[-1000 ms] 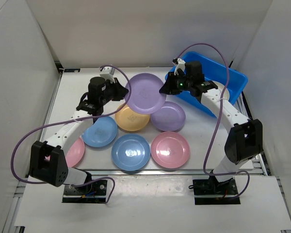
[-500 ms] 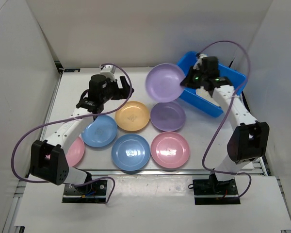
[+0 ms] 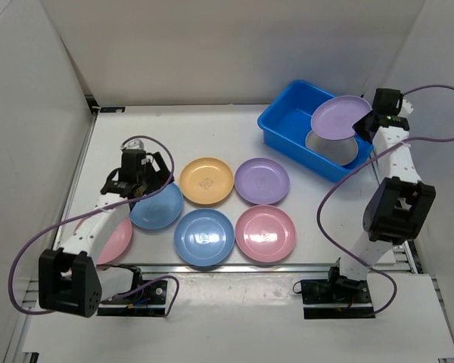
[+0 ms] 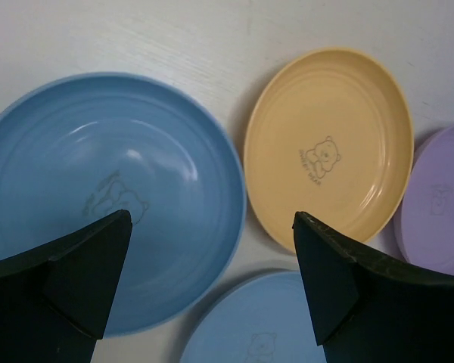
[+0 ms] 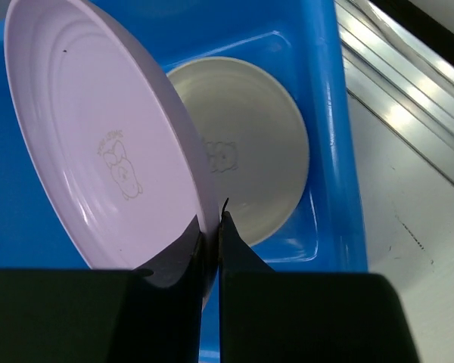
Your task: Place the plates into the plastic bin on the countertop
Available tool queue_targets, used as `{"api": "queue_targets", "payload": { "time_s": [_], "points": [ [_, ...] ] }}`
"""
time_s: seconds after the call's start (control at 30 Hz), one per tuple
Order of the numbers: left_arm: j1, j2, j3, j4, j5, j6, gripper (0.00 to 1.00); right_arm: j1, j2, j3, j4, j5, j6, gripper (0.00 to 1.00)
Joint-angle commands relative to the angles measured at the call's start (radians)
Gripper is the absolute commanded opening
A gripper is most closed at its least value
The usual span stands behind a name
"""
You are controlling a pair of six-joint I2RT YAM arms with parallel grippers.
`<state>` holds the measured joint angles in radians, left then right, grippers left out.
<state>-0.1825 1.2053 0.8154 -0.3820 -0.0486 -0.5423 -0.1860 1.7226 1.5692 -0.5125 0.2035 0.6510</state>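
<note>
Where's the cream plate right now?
Top view, far right: the cream plate lies inside the blue bin at its right-hand end, just beneath the purple plate that the right gripper holds by the rim.

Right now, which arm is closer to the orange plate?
Left: left end effector over the blue plate beside the orange plate; right end effector over the bin.

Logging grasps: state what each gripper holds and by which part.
The right gripper pinches the purple plate by its rim, above the plastic bin. The left gripper is open, holding nothing.
</note>
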Motion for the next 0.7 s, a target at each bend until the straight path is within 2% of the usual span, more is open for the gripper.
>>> {"api": "queue_targets", "payload": {
  "time_s": [0.0,0.2,0.37,0.47,0.5,0.53,0.6,0.63,0.67],
  "points": [
    [0.014,-0.098,-0.034,-0.105,-0.075,-0.080,0.99,0.010,0.072,0.058,-0.037,0.157,0.128,0.00],
    [0.025,-0.162,-0.074,-0.219,-0.120,-0.163,0.99,0.022,0.185,0.063,-0.034,0.140,0.205,0.00],
    [0.034,-0.187,-0.107,-0.259,-0.102,-0.235,0.99,0.030,0.241,0.063,0.003,0.140,0.245,0.02],
    [0.034,-0.193,-0.116,-0.274,-0.102,-0.275,0.99,0.031,0.290,0.095,-0.033,0.119,0.260,0.10],
    [0.032,-0.199,-0.117,-0.278,-0.103,-0.278,0.99,0.033,0.308,0.118,-0.052,0.116,0.269,0.15],
    [0.034,-0.205,-0.116,-0.293,-0.111,-0.292,0.99,0.033,0.315,0.126,-0.066,0.119,0.269,0.28],
    [0.034,-0.211,-0.121,-0.311,-0.126,-0.309,0.99,0.034,0.296,0.121,-0.076,0.131,0.269,0.44],
    [0.034,-0.214,-0.122,-0.323,-0.138,-0.326,0.99,0.036,0.287,0.115,-0.070,0.134,0.263,0.54],
    [0.035,-0.216,-0.127,-0.336,-0.139,-0.334,0.99,0.036,0.275,0.106,-0.058,0.140,0.257,0.71]
  ]
}}
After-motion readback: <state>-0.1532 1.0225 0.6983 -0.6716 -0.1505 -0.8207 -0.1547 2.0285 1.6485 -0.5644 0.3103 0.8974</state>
